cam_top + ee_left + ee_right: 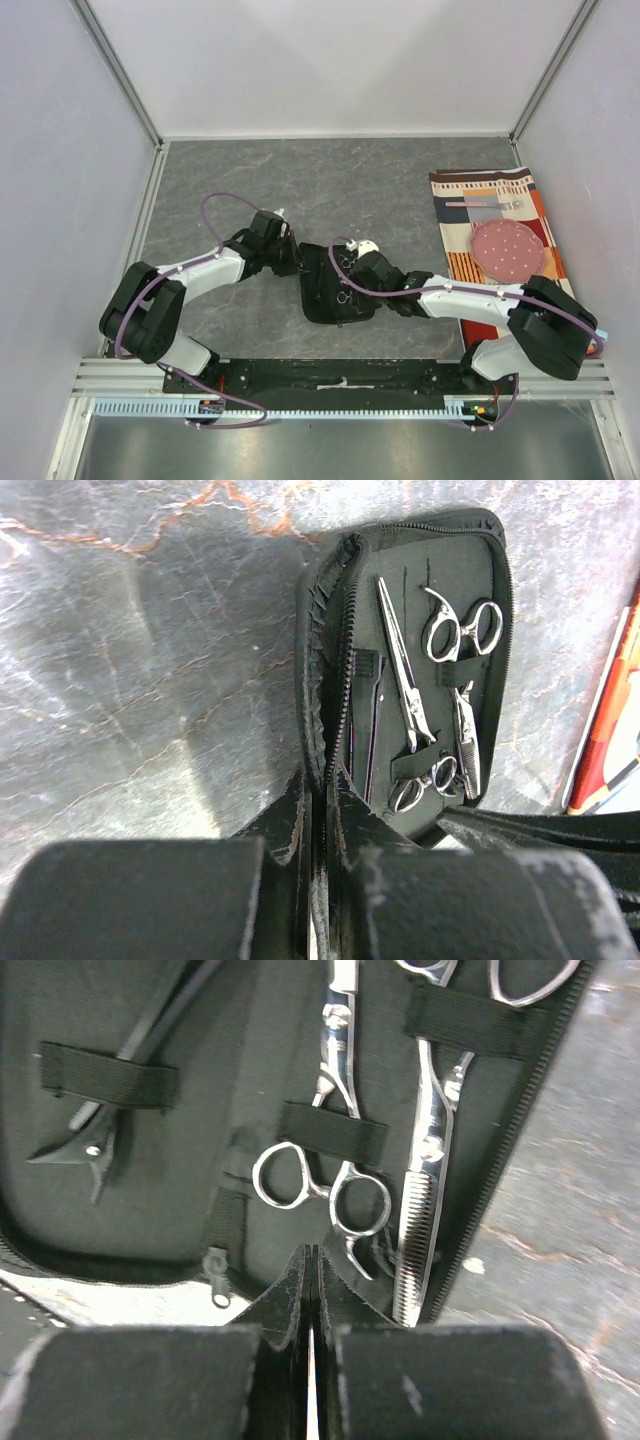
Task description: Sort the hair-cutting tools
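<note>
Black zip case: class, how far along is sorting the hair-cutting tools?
Done: the plain silver scissors, toothed silver thinning shears and black clip sit under elastic straps in the open black zip case. In hand: the left end effector pinches the case's edge; the right end effector is shut, empty. Left: probably only closing.

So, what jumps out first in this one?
An open black case sits dead centre, with straight scissors and toothed thinning scissors strapped side by side inside, their ring handles at opposite ends. Off to the right, a striped cloth carries a pink plate.
</note>
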Available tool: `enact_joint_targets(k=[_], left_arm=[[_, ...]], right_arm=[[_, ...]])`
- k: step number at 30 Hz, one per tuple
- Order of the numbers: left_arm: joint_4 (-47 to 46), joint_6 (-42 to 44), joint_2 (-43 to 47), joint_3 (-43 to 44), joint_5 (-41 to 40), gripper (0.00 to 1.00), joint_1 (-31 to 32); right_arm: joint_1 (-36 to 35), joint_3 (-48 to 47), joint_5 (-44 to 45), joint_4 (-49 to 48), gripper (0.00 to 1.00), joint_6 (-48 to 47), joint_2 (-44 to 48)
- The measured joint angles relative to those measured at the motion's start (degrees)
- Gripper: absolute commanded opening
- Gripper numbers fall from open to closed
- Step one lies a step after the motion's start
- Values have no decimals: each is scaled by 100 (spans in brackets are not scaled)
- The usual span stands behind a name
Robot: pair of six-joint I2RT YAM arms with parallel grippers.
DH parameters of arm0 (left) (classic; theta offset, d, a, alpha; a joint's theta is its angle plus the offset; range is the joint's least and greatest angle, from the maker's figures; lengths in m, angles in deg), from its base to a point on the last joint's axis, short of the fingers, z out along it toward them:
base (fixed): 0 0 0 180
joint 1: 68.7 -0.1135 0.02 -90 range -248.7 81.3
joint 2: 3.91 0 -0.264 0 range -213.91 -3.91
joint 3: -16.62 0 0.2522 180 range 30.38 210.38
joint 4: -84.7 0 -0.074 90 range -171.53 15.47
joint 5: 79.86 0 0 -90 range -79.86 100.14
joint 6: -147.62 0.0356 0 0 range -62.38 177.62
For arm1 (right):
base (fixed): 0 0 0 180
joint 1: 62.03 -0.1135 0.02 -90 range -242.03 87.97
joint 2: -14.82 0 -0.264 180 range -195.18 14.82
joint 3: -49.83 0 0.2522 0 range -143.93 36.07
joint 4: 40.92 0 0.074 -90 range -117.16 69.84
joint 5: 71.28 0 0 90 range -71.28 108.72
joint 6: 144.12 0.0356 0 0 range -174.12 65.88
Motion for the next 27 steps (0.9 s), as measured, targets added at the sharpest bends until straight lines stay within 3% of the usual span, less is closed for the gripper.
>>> enact_joint_targets(k=[13, 27], left_arm=[[693, 42, 177, 208, -404, 2, 103], [859, 44, 251, 229, -520, 2, 109]], right_arm=[[-302, -149, -407, -957, 0, 417, -682], [-444, -280, -612, -1047, 0, 494, -911]])
